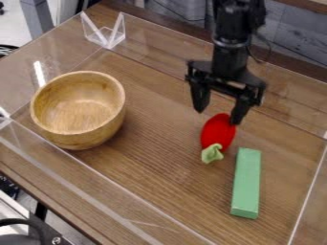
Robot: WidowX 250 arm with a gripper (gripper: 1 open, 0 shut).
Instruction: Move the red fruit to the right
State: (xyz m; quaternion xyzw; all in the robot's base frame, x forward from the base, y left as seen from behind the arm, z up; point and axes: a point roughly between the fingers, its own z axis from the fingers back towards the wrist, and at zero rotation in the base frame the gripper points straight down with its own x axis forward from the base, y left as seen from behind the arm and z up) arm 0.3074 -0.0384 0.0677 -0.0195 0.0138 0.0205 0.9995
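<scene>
we have the red fruit (pixel 219 131) resting on the desk (pixel 138 170), bowl (pixel 78 110) off at nine o'clock, green block (pixel 247 184) near its five, and our fingers (pixel 221 105) spread wide, holding nothing: looks like release is done, so next we'd lift clear toward twelve!

Likely setting: a lab or workshop; I cannot tell which
My black robot arm (pixel 232 43): jointed, with a cable looping beside it, over the table
Worktop: a brown wooden table (pixel 153 167) with pale strips along its right edge
Table's left side: white-and-black clutter (pixel 13 26) beyond the edge, too blurred to name
</scene>
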